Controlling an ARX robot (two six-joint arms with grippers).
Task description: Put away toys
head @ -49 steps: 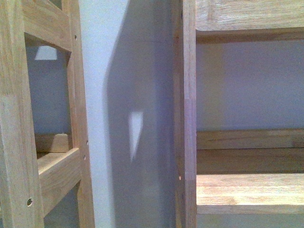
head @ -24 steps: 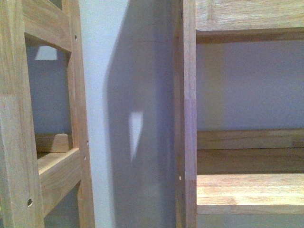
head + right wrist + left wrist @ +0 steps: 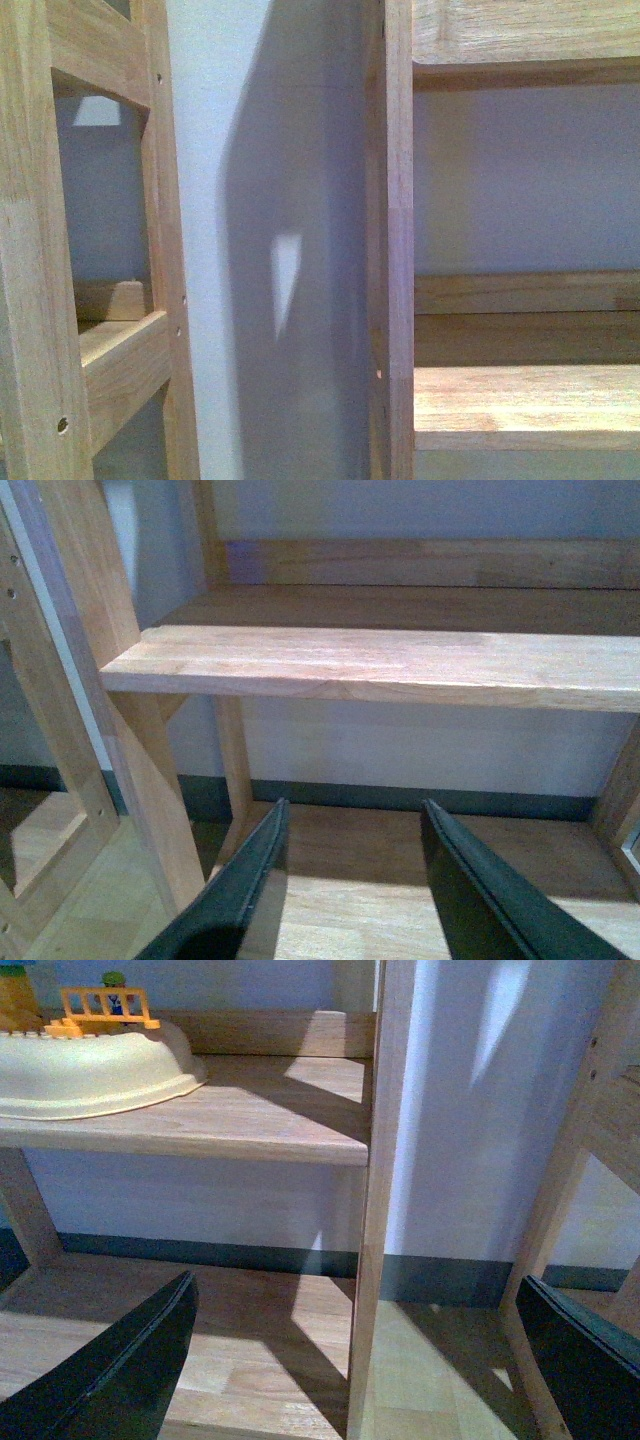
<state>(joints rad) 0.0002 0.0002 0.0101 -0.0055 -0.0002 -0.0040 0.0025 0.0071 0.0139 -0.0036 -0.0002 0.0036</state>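
Note:
Toys show only in the left wrist view. My left gripper [image 3: 355,1285] is open, its dark fingers [image 3: 120,1370] spread wide on either side of a wooden shelf post [image 3: 375,1190], with nothing held. My right gripper [image 3: 355,805] is open too, and its two fingers [image 3: 240,890] point at the low wooden board [image 3: 400,870] under a shelf, empty between them. Neither arm appears in the front view.
A cream basin [image 3: 90,1070] holding an orange plastic fence piece [image 3: 100,1010] sits on the shelf board [image 3: 260,1110] in the left wrist view. The front view shows a wooden frame [image 3: 40,250], a shelf upright [image 3: 392,240], a shelf board [image 3: 525,400] and a pale wall [image 3: 260,200].

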